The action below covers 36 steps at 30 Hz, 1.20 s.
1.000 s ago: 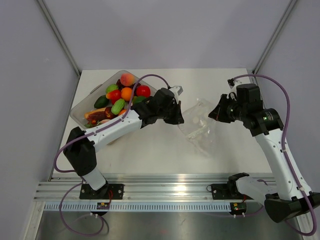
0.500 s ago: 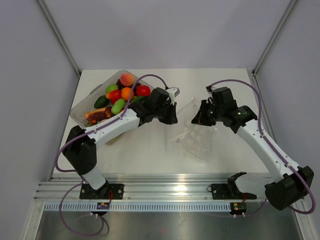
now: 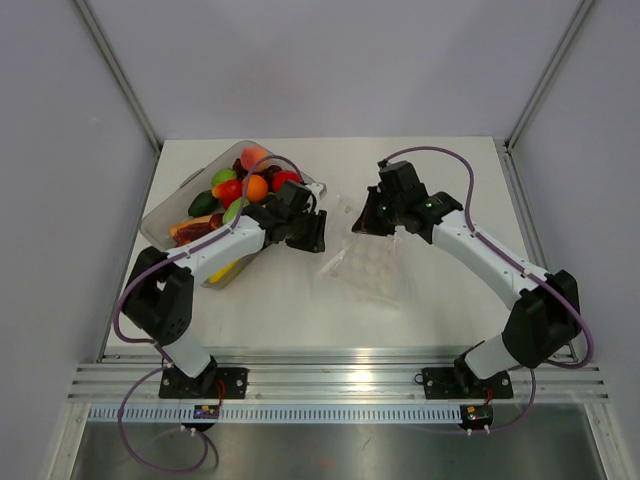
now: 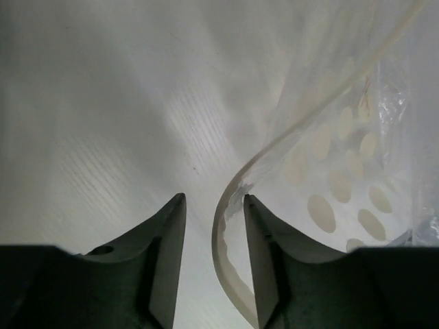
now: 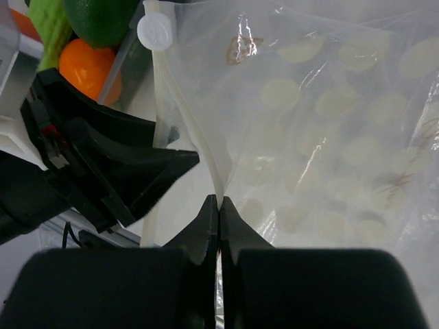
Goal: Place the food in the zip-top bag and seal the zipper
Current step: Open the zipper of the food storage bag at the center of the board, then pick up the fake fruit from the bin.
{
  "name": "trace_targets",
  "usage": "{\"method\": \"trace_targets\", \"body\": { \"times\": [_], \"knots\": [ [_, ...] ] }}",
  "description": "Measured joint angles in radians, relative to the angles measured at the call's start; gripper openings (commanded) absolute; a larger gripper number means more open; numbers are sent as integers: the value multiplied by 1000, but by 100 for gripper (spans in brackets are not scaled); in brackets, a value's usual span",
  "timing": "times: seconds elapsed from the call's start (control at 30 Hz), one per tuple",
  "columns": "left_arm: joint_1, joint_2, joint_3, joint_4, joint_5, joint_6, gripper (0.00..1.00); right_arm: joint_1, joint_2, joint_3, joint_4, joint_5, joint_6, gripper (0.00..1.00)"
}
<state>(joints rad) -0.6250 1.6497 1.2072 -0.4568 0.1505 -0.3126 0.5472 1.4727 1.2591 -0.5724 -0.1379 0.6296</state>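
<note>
Zip-top bag [image 3: 365, 270] lies mid-table betw. arms. Judged light, floppy, slippery film; best taken at stiffer zipper [image 5: 194, 140]. R gripper [image 5: 218, 204] fingers are pressed together on zipper; L gripper [image 4: 213, 200] fingers held apart, strip betw. them unclamped.

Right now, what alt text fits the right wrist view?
The right gripper is pinched shut on the whitish zipper of the clear zip-top bag. The left gripper sits just left; orange and green food shows top left.
</note>
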Motion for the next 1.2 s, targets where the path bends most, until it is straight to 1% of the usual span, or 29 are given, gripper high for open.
{"method": "trace_targets", "body": {
  "times": [0.07, 0.17, 0.2, 0.23, 0.27, 0.33, 0.5, 0.6, 0.63, 0.7, 0.77, 0.9, 1.07, 1.2],
  "knots": [
    [6, -2, -5, -8, -16, -5, 47, 11, 39, 38, 15, 5, 3, 0],
    [16, -16, -4, -29, -52, -10, 50, 30, 96, 87, 33, 11, 5, 0],
    [19, -26, -3, -38, -64, -10, 57, 34, 106, 95, 36, 14, 6, 0],
    [24, -40, -2, -49, -75, -9, 58, 37, 117, 101, 42, 16, 7, 0],
    [29, -53, 0, -58, -82, -8, 61, 40, 127, 105, 45, 17, 8, 0],
    [40, -89, 10, -83, -98, -5, 70, 42, 145, 113, 52, 18, 9, 0],
    [80, -170, 77, -127, -104, 10, 75, 42, 195, 138, 58, 17, 14, 0],
    [104, -202, 98, -129, -103, 7, 75, 42, 215, 145, 61, 16, 19, 0],
    [115, -208, 102, -132, -105, 1, 80, 42, 218, 145, 62, 16, 20, 0],
    [137, -208, 109, -142, -123, -14, 83, 42, 220, 145, 64, 16, 23, 0],
    [163, -197, 121, -166, -151, -33, 87, 42, 220, 145, 68, 16, 23, 0],
    [211, -121, 181, -190, -220, -48, 89, 42, 219, 145, 77, 16, 24, 0],
    [218, -2, 250, -180, -257, -41, 90, 42, 212, 145, 77, 16, 24, 0],
    [224, 110, 339, -199, -265, 0, 88, 42, 196, 145, 77, 16, 24, 0]
  ]
}}
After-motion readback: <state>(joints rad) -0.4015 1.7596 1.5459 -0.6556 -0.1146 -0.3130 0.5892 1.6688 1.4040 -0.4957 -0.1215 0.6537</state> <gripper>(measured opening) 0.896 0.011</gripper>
